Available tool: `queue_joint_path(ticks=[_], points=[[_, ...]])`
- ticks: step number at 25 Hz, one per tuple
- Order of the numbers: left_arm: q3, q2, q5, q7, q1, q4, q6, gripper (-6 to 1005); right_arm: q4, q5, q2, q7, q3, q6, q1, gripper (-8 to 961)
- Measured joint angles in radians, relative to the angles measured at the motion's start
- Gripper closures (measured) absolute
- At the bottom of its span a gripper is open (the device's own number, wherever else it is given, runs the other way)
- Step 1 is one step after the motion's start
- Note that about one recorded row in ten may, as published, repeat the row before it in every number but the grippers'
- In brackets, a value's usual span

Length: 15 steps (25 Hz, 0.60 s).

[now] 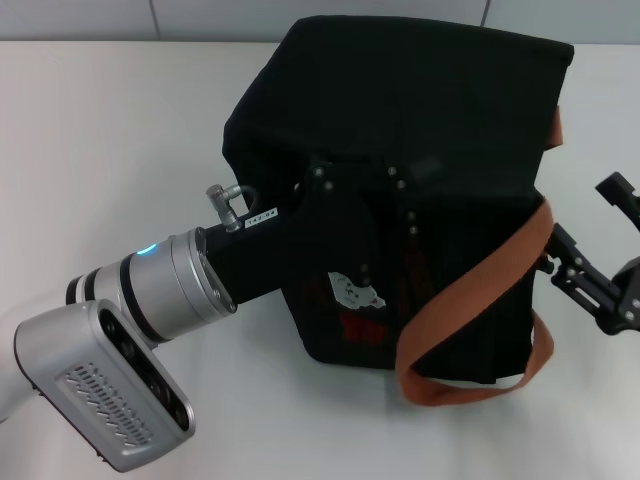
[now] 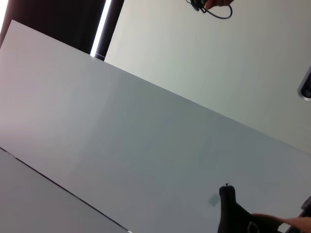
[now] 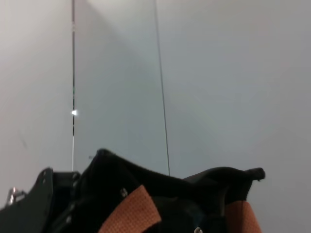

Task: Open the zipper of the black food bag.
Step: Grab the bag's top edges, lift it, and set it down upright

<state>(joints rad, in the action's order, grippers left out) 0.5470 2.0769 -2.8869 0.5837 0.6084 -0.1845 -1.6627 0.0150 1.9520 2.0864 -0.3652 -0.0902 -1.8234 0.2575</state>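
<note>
The black food bag (image 1: pixel 440 110) stands in the middle of the white table, its front with reddish lettering (image 1: pixel 358 325) facing me. An orange-brown strap handle (image 1: pixel 500 265) hangs down its right front side. My left gripper (image 1: pixel 355 215) reaches in from the lower left and lies against the bag's upper front, black against the black fabric. My right gripper (image 1: pixel 590 228) hovers open just off the bag's right side, holding nothing. I cannot pick out the zipper on the dark fabric. The right wrist view shows the bag's top edge (image 3: pixel 146 174) and a strap (image 3: pixel 133 211).
The white table (image 1: pixel 110 150) stretches to the left of the bag and in front of it. A grey wall panel (image 2: pixel 146 145) fills the left wrist view. The left arm's silver wrist (image 1: pixel 165 285) lies low over the table at the front left.
</note>
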Motion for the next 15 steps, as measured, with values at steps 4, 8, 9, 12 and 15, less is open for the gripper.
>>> queue_joint_path(ticks=[4,8,9,12,15], points=[[-0.003,0.0,0.0,0.0,0.0,-0.008,0.0,908,-0.053,-0.002,0.003,0.134,0.025,0.032,0.014,123],[-0.003,0.0,0.0,0.001,0.001,-0.008,0.0,908,-0.109,-0.003,0.003,0.245,0.055,0.085,0.033,123],[-0.004,0.0,0.0,0.001,0.001,-0.009,0.0,908,-0.109,-0.003,0.003,0.245,0.055,0.085,0.033,123],[-0.004,0.0,0.0,0.001,0.002,-0.011,0.0,908,-0.119,-0.003,0.003,0.253,0.084,0.105,0.038,123],[-0.005,0.0,0.0,0.001,0.004,-0.012,0.0,908,-0.129,-0.003,0.004,0.26,0.109,0.128,0.045,123]])
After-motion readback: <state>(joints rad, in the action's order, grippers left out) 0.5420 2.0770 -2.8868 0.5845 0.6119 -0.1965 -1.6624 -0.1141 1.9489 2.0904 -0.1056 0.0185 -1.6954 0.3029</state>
